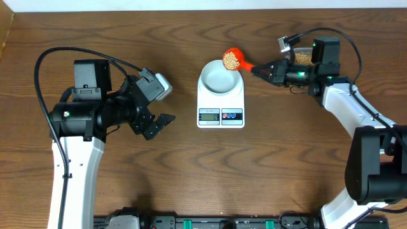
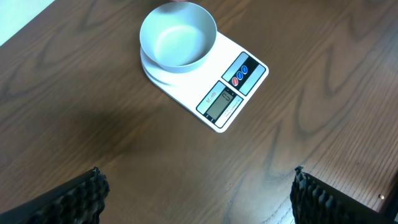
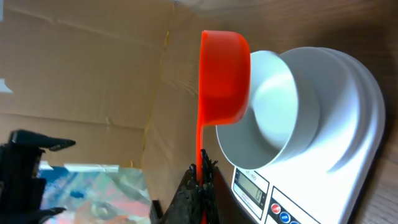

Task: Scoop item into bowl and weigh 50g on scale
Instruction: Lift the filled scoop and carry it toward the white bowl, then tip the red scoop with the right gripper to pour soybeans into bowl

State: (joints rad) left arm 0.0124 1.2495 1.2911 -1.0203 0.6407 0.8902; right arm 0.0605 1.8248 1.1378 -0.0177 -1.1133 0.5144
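Observation:
The white scale (image 1: 220, 109) lies mid-table with the pale bowl (image 1: 219, 79) on it; the bowl looks empty. Just past the bowl's far right rim hangs an orange-red scoop (image 1: 231, 60) full of tan beans (image 1: 230, 61). My right gripper (image 1: 259, 69) is shut on its handle. In the right wrist view the scoop (image 3: 224, 78) hangs level against the bowl (image 3: 273, 118), above the scale (image 3: 348, 162), its handle pinched in the gripper (image 3: 202, 177). My left gripper (image 1: 166, 105) stands open left of the scale, holding nothing. Its view shows bowl (image 2: 178, 36), scale (image 2: 239, 87) and wide-apart fingers (image 2: 81, 199).
More tan beans (image 1: 301, 57) show in a container behind the right wrist. A cardboard wall (image 3: 93, 68) stands beyond the table's left edge. Black cables loop over both arms.

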